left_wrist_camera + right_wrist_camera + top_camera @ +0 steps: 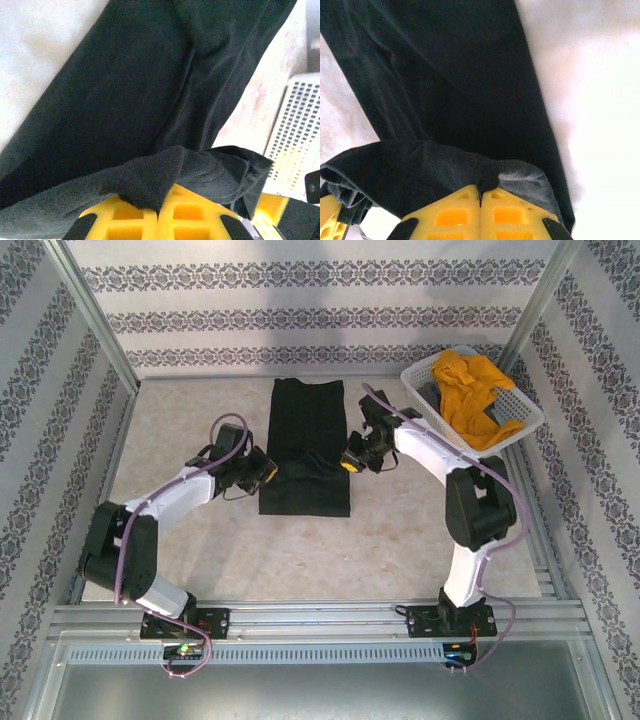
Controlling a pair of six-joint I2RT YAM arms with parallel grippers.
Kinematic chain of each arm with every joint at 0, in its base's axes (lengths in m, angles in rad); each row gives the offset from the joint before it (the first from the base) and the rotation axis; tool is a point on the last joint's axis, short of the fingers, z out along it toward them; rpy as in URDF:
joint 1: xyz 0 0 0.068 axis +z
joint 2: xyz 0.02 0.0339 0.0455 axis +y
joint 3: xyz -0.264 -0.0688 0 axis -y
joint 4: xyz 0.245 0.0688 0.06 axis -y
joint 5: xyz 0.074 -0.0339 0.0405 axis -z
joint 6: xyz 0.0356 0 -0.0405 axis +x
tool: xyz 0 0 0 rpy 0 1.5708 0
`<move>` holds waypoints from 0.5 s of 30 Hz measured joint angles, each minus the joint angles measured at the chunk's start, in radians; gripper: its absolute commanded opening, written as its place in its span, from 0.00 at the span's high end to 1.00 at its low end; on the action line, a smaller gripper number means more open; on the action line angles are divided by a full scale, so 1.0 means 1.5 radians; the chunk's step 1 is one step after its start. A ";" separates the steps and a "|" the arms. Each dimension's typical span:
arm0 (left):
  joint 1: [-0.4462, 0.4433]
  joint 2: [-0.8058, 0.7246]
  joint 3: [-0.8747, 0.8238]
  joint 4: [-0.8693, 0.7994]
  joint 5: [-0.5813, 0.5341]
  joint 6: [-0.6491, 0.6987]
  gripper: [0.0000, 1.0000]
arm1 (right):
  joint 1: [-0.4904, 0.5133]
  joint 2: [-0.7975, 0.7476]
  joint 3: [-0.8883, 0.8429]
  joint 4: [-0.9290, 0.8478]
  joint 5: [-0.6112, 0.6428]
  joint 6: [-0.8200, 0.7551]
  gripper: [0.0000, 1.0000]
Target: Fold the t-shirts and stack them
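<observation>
From above, the black t-shirt (305,440) lies as a long strip mid-table (200,560), with my left claw (268,470) at its left edge and my right claw (350,458) at its right. The yellow t-shirt (470,390) sits bunched in the white basket (415,375) at far right. Left wrist: my left claw (159,212) is clamped on a raised fold of black cloth. Right wrist: my right claw (481,192) is likewise closed, pinching the shirt's edge.
</observation>
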 measured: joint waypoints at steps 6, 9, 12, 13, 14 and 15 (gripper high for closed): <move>0.031 0.103 0.077 0.026 0.028 0.027 0.75 | -0.013 0.094 0.108 -0.007 0.000 -0.006 0.76; 0.043 0.160 0.104 0.045 0.045 0.039 0.50 | -0.022 0.144 0.159 -0.012 -0.003 -0.015 0.52; 0.058 0.186 0.107 0.059 0.047 0.048 0.41 | -0.036 0.161 0.166 -0.015 0.001 -0.029 0.46; 0.064 0.182 0.101 0.061 0.048 0.051 0.42 | -0.040 0.160 0.166 -0.019 0.003 -0.031 0.46; 0.066 0.173 0.091 0.064 0.047 0.053 0.42 | -0.045 0.155 0.163 -0.018 0.006 -0.034 0.45; 0.070 0.159 0.077 0.068 0.048 0.055 0.43 | -0.049 0.147 0.154 -0.012 0.011 -0.037 0.45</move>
